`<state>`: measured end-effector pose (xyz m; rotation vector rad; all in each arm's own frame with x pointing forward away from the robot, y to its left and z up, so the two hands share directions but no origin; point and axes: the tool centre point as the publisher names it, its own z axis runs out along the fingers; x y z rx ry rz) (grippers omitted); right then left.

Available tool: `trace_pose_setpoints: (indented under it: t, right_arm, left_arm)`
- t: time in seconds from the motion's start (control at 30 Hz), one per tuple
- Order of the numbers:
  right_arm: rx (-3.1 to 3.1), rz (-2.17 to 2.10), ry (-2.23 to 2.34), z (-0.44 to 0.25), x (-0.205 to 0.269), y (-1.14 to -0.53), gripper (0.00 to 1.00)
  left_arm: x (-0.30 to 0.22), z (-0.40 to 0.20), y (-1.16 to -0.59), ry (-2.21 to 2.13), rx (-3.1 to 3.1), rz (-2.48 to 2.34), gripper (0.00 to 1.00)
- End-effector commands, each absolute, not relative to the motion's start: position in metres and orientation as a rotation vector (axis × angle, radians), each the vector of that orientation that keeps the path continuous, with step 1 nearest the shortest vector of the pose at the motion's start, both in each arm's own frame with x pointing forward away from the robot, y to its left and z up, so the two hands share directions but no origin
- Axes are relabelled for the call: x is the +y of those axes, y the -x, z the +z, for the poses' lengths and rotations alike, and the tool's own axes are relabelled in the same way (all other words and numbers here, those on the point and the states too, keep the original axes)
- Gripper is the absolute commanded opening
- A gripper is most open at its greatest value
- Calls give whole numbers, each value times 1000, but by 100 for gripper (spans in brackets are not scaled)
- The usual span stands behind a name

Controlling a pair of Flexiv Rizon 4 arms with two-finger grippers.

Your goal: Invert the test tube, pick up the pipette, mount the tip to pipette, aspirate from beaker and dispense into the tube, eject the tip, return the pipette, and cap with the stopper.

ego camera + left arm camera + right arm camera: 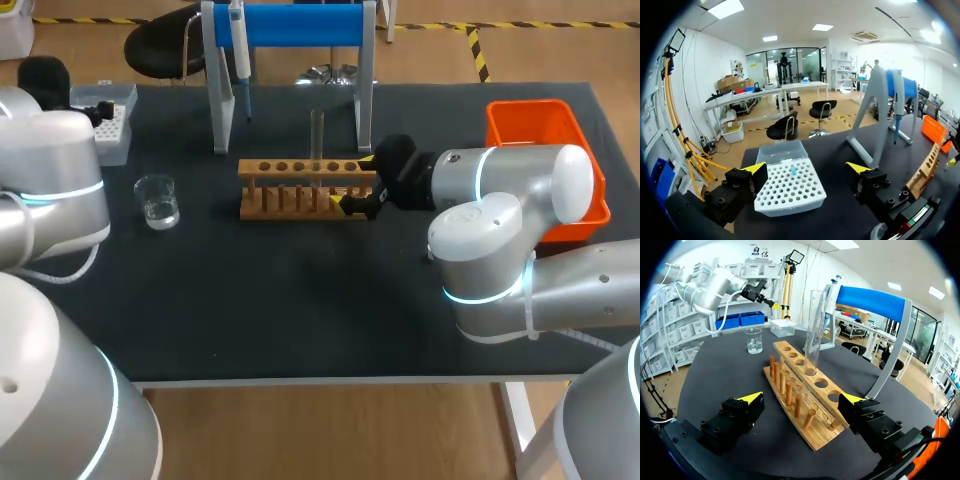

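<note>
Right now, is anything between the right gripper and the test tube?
Nothing separate. The open right gripper straddles the wooden rack at its near end. The test tube stands upright in a hole farther along, with only empty holes between and short pegs alongside.

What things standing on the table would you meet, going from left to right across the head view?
tip box → beaker → wooden rack → orange bin
</note>
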<state>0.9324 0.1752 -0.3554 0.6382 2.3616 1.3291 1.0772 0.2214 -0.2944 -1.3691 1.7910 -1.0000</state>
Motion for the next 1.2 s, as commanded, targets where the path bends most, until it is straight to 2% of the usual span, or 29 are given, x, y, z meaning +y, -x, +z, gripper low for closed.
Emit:
trace_pose_setpoints:
  t: [0.03,0.7,0.73,0.8,0.83,0.9,0.93,1.1,1.17,1.2]
  right_arm:
    - [2366,1326,-638,-354,175,-932,100]
    - [2366,1326,-638,-354,175,-932,100]
    - [2366,1326,-638,-354,175,-932,100]
    - [2366,1326,-638,-354,175,-932,100]
    - [2366,1326,-638,-354,175,-932,100]
    - [2366,1326,-638,-354,175,-932,100]
    - [2366,1326,-638,-354,175,-932,100]
    - [2366,1326,-638,-354,175,-932,100]
    - [2366,1326,-638,-354,175,-932,100]
    - [2366,1326,-638,-354,175,-932,100]
  left_arm:
    - [219,-303,-1086,1353,1777,-1011,100]
    - [229,-326,-1102,1420,1765,-1039,100]
    - [229,-327,-1103,1425,1766,-1037,96]
    - [230,-329,-1105,1427,1768,-1039,100]
    - [231,-330,-1106,1427,1769,-1040,90]
    - [232,-332,-1108,1429,1768,-1039,87]
    - [233,-332,-1110,1428,1768,-1040,79]
    - [232,-335,-1115,1425,1766,-1048,72]
    - [231,-336,-1116,1424,1766,-1052,74]
    - [230,-337,-1117,1423,1766,-1060,70]
